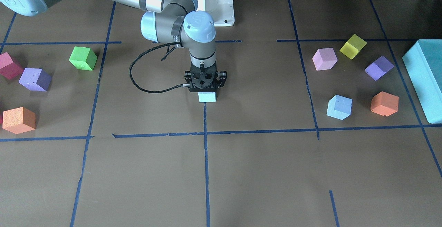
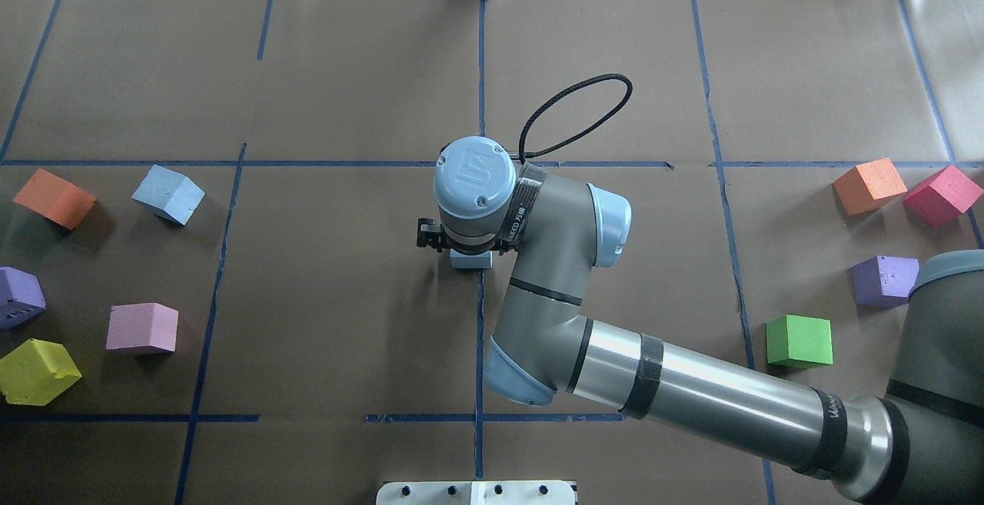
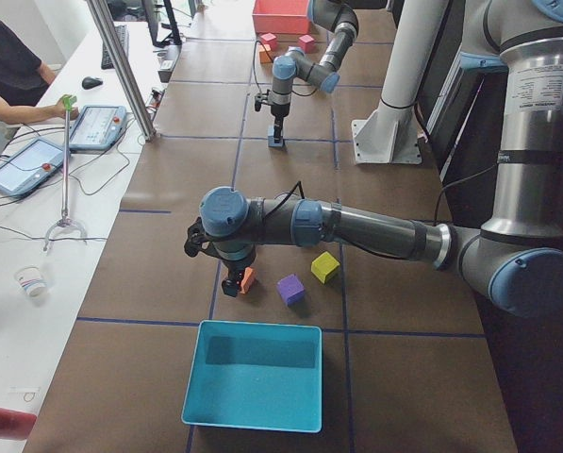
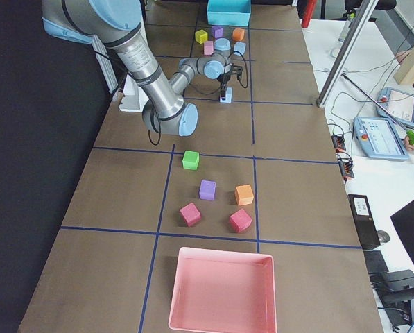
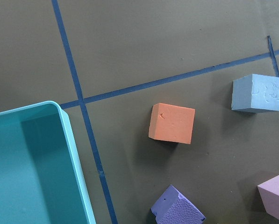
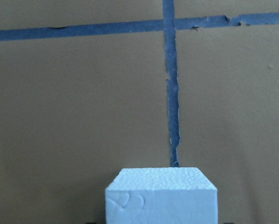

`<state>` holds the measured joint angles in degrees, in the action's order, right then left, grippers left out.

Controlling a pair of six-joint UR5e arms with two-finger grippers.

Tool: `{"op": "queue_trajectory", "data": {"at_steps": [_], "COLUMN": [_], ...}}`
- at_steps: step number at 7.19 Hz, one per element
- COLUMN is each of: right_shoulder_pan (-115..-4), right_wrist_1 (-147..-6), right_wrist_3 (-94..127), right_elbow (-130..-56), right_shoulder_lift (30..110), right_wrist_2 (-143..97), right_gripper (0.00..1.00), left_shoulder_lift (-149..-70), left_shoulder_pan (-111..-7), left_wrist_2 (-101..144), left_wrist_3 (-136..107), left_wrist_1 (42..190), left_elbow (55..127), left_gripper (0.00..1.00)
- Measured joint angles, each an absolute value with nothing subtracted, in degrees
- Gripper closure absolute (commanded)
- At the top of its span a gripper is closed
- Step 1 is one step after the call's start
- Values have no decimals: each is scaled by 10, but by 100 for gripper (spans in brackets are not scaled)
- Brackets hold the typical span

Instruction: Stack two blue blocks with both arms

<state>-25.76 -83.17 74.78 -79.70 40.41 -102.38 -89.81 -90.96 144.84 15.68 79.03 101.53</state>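
One pale blue block (image 1: 207,97) is at the table's middle on a tape line, between the jaws of my right gripper (image 1: 206,89), which points straight down and is opening to release it. The block fills the bottom of the right wrist view (image 6: 161,196) and peeks from under the wrist in the overhead view (image 2: 470,260). The second blue block (image 1: 339,107) lies free on my left side (image 2: 167,194) and shows in the left wrist view (image 5: 256,93). My left gripper (image 3: 232,283) shows only in the exterior left view, hovering by an orange block (image 3: 248,279); I cannot tell if it is open or shut.
The large teal box (image 1: 424,78) stands at the table's left end. Around the free blue block lie orange (image 1: 384,103), purple (image 1: 379,68), pink (image 1: 324,58) and yellow (image 1: 353,46) cubes. On my right side are green (image 1: 83,58), purple (image 1: 35,79), orange (image 1: 19,120) and red cubes.
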Motion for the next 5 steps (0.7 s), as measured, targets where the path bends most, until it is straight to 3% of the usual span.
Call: {"op": "queue_trajectory", "data": {"at_steps": [2,4,5], "right_shoulder_pan": [-283,-349,-378], "right_wrist_1": [-844,-858,-855], "right_wrist_3": [746,743,740], "right_elbow": [-894,-1089,-1146], "right_shoulder_lift": [441,568,626], "right_wrist_2": [-1033,-1090,-1123], "right_gripper": [0,0,0], "left_shoulder_lift": [-902,-915,-924], "left_shoulder_pan": [-873,-798,-744], "left_wrist_2": [1466,1462,1427], "left_wrist_3": [149,75,9], "left_wrist_1": [791,846,899], "left_elbow": [1025,1032,1031], "left_gripper": [0,0,0]}}
